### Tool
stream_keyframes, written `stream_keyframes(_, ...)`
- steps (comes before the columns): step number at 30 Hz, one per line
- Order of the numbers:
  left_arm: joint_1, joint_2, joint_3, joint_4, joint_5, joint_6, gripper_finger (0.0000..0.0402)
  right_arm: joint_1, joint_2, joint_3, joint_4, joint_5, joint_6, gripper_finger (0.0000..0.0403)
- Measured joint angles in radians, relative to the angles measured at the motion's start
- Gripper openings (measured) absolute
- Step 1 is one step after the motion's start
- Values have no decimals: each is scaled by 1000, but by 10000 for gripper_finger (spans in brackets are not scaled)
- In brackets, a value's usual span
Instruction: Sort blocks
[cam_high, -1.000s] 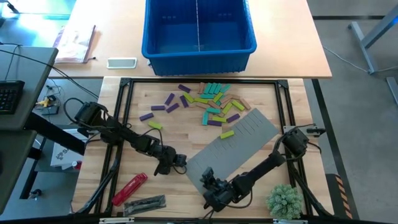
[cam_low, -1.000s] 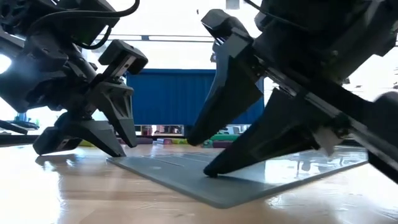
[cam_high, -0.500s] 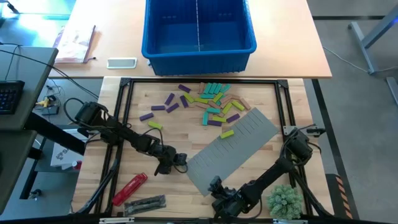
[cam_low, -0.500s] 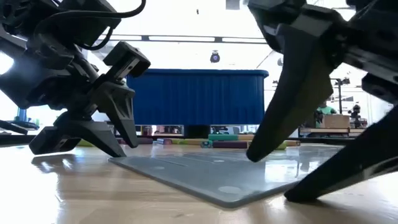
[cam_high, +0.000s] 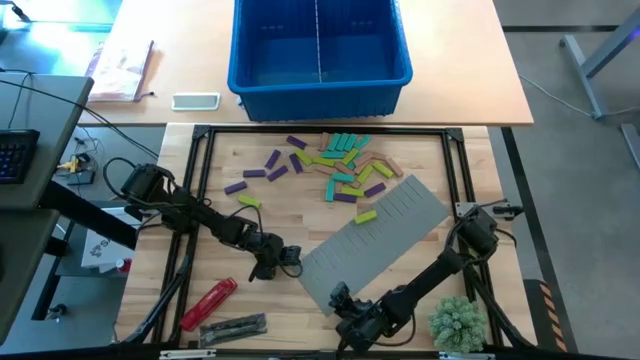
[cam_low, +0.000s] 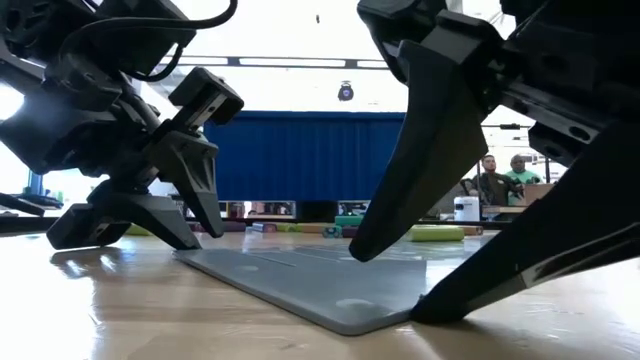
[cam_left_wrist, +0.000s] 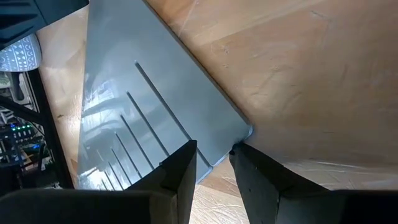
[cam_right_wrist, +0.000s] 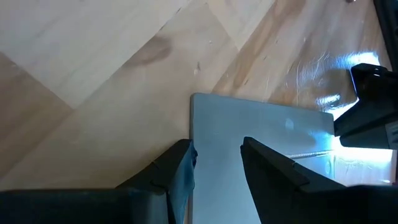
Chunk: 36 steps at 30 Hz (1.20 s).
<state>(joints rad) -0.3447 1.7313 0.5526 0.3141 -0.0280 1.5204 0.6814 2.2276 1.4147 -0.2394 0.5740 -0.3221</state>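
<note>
The blocks (cam_high: 338, 165), purple, lime, teal and tan bars, lie in a loose heap on the far half of the wooden table. A flat grey mat (cam_high: 378, 232) lies slantwise below them. My left gripper (cam_high: 288, 256) stands open at the mat's left corner (cam_left_wrist: 244, 132). One finger (cam_left_wrist: 180, 165) is over the mat and the other (cam_left_wrist: 255, 174) is over bare wood beside the mat's short edge. My right gripper (cam_high: 342, 302) is open at the mat's near corner (cam_right_wrist: 194, 97), tipped down, with one finger low over it and the other beside its edge. My left gripper comes slanting down from the table's left, and its fingertips (cam_low: 205, 235) stand at the mat's left corner; I cannot tell whether they touch it. My right gripper slants down from the near right. Its lower fingertip (cam_low: 420, 315) is at table level beside the mat's near edge (cam_low: 385, 320); I cannot tell whether it touches the mat.
A blue bin (cam_high: 320, 45) stands beyond the far edge of the dark frame (cam_high: 200, 140). A red tool (cam_high: 208, 303) and a dark object (cam_high: 232, 326) lie near the front left. A green tuft (cam_high: 458, 322) sits at the front right. Bare wood shows at the left.
My right gripper has shifted a little toward the table's near right, then come partly back, staying at the mat's near corner, a little lower. The mat has stayed where it was.
</note>
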Motion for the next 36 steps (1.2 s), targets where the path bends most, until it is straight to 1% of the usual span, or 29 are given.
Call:
stream_keyframes(15,0,1,-3,25,30,7,95,-4,0,-1,-1,-5,7,133)
stream_keyframes(17,-4,1,-3,26,29,45,95,-6,0,-1,-3,-13,11,133)
stream_keyframes(21,-12,2,-1,41,36,189,95,-6,0,-1,-8,-19,45,133)
stream_keyframes(25,-12,2,-1,45,71,245,95,-6,0,-1,-11,-29,51,133)
stream_keyframes(32,-22,2,-3,60,98,254,95,-6,0,-2,-14,-35,56,133)
stream_keyframes(36,-23,2,-8,135,124,123,95,-6,0,-2,-14,-48,84,133)
